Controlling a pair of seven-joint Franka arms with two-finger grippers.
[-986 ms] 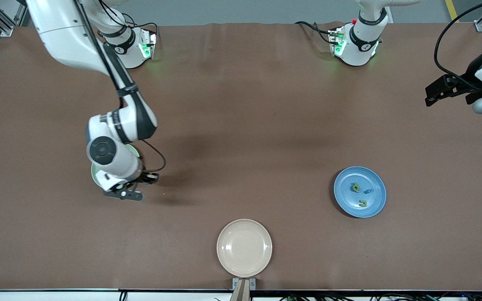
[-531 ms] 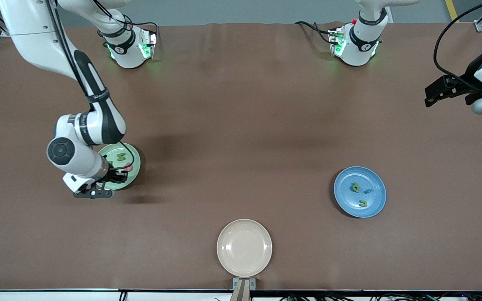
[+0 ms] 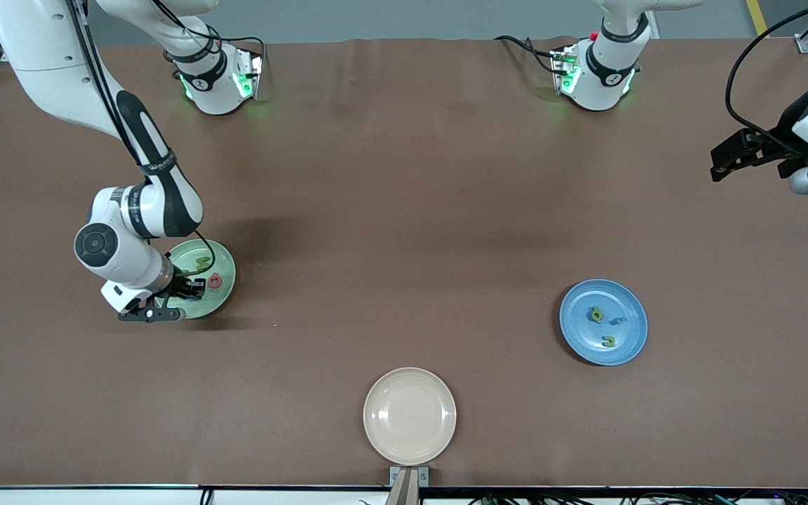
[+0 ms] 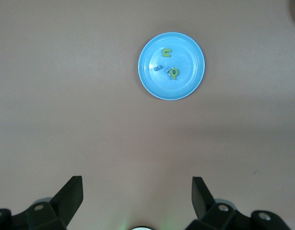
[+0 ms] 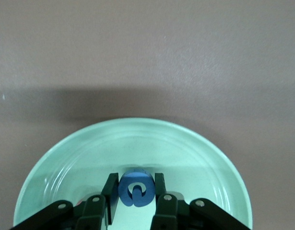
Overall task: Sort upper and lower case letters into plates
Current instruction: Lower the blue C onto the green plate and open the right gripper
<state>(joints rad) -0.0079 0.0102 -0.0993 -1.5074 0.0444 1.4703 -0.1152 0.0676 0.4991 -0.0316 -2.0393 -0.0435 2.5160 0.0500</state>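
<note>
The pale mint green plate (image 3: 224, 292) lies toward the right arm's end of the table, with a green letter (image 3: 200, 263) and a pinkish-red letter (image 3: 215, 282) on it. My right gripper (image 3: 191, 287) is over this plate (image 5: 224, 167), shut on a blue letter (image 5: 135, 189). The blue plate (image 3: 630, 304) lies toward the left arm's end and holds two green letters (image 3: 596, 314) and a blue letter (image 3: 616, 321); the left wrist view shows it (image 4: 190, 72) too. My left gripper (image 3: 726, 161) is open and empty, waiting up beside the table's end.
A beige cream plate (image 3: 409, 416) sits near the table's front edge, close to the front camera, with nothing on it. Brown table surface (image 3: 404, 231) stretches between the plates.
My right gripper has moved with the blue letter from the bare table beside the mint plate to over the plate. The left arm has not moved.
</note>
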